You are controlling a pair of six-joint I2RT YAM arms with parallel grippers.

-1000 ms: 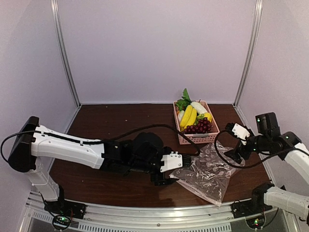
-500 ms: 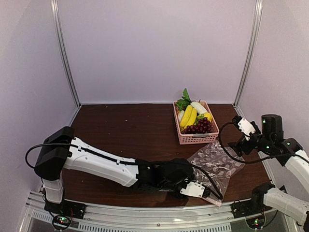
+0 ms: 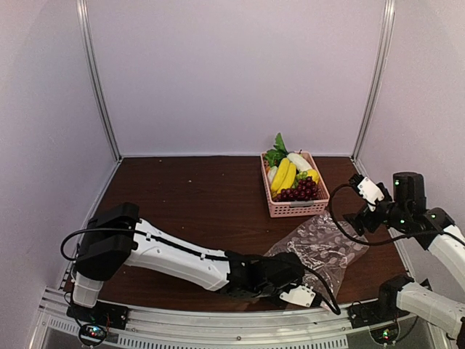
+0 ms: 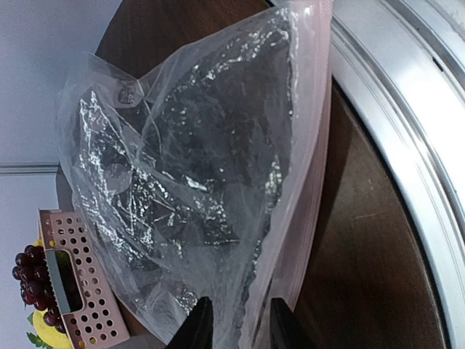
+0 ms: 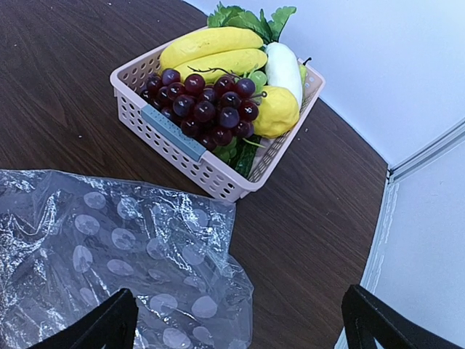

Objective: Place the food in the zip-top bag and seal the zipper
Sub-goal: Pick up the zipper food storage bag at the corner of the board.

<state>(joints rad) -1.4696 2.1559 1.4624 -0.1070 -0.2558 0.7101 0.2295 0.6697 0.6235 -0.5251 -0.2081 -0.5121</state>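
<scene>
Changed: since half a second ago the left arm has dropped lower, and its elbow has shifted rightward along the bottom of the frame. The right arm has stayed where it was.
Top view, left gripper (image 3: pixel 301 294): low in the frame, right of centre, at the near corner of the zip-top bag (image 3: pixel 323 243).
Top view, bag: flat on the table (image 3: pixel 189 196) in the lower right, lying as a diamond below the basket (image 3: pixel 298 209). The zipper is too faint to pick out here.
Top view, food (image 3: pixel 293 178): all in the basket, none in the bag.
Top view, right gripper (image 3: pixel 357 222): at the right edge, above the bag's far corner.
Left wrist, jaws: a narrow gap shows between the fingers (image 4: pixel 195 326), which straddle the bag's edge without pinching it.
Left wrist, bag axis: the long axis runs top to bottom. The zipper (image 4: pixel 316 145) is a pale pinkish strip down the bag's right side, alongside the metal rail (image 4: pixel 407 109).
Right wrist, jaws: spread wide over the bag's right edge, holding nothing.
Right wrist, food: bananas (image 5: pixel 211 47), grapes (image 5: pixel 203 105), lemon (image 5: pixel 276 113) and radish (image 5: pixel 283 65) are in the basket at upper centre.
</scene>
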